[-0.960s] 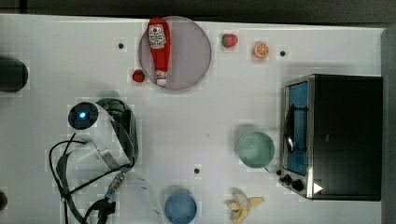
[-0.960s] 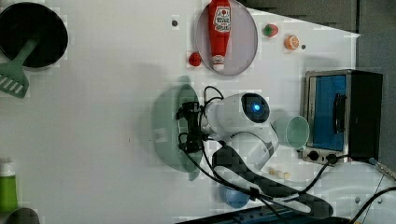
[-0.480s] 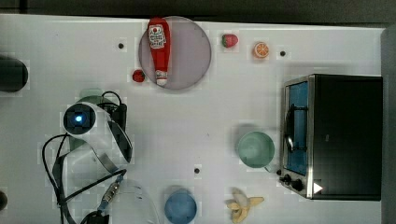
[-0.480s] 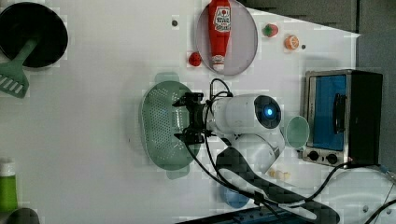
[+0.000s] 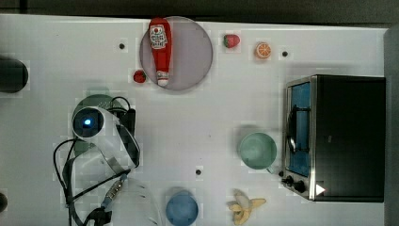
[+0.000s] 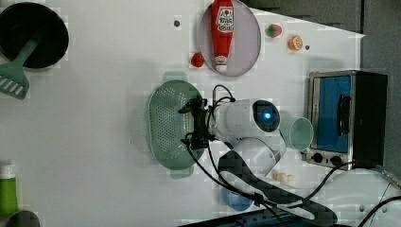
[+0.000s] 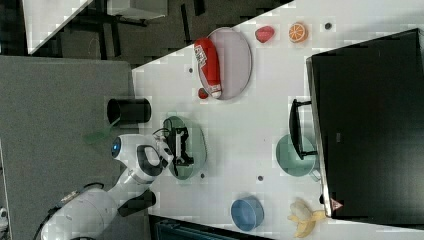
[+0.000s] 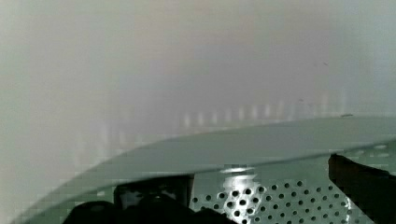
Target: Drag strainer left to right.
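The strainer (image 6: 168, 125) is a pale mint-green oval colander with rows of small holes, lying on the white table at the left view's centre-left. In the top view the arm covers most of the strainer (image 5: 96, 100). My gripper (image 6: 194, 123) hangs over the strainer's side nearest the arm, open, with nothing between its black fingers. The right view has the gripper (image 7: 180, 145) above the strainer (image 7: 197, 145). In the wrist view the strainer's rim (image 8: 261, 149) and holed wall sit close ahead, with a dark finger (image 8: 364, 182) on each side.
A grey plate (image 5: 193, 56) holds a red ketchup bottle (image 5: 160, 47). A toaster oven (image 5: 336, 136) stands at the top view's right, with a green cup (image 5: 256, 150) beside it. A blue bowl (image 5: 181, 209) and a banana (image 5: 244, 207) lie near the edge. A black pan (image 6: 33, 35) is at the left view's top left.
The arm has shifted over the strainer, and more of the strainer's bowl now shows in the left view. The fingers have stayed wide apart.
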{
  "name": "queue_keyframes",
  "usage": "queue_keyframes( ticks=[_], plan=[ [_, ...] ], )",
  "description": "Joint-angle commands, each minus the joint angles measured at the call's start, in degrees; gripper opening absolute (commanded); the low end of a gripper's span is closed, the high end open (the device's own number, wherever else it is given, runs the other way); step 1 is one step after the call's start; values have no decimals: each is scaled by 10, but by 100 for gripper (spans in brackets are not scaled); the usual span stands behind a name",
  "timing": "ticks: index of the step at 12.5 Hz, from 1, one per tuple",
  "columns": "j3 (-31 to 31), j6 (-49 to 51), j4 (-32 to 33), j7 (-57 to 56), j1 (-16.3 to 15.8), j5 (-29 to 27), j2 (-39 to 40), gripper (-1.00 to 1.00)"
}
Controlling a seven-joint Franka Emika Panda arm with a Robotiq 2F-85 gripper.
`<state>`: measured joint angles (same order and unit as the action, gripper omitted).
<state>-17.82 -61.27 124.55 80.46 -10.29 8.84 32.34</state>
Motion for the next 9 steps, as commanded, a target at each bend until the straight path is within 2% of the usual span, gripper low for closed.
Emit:
queue_keyframes(
  ticks=[1, 9],
  plan=[
    [20, 4, 11, 13, 8, -2, -22, 100],
    [66, 2, 82, -86, 37, -2, -77, 100]
  ],
)
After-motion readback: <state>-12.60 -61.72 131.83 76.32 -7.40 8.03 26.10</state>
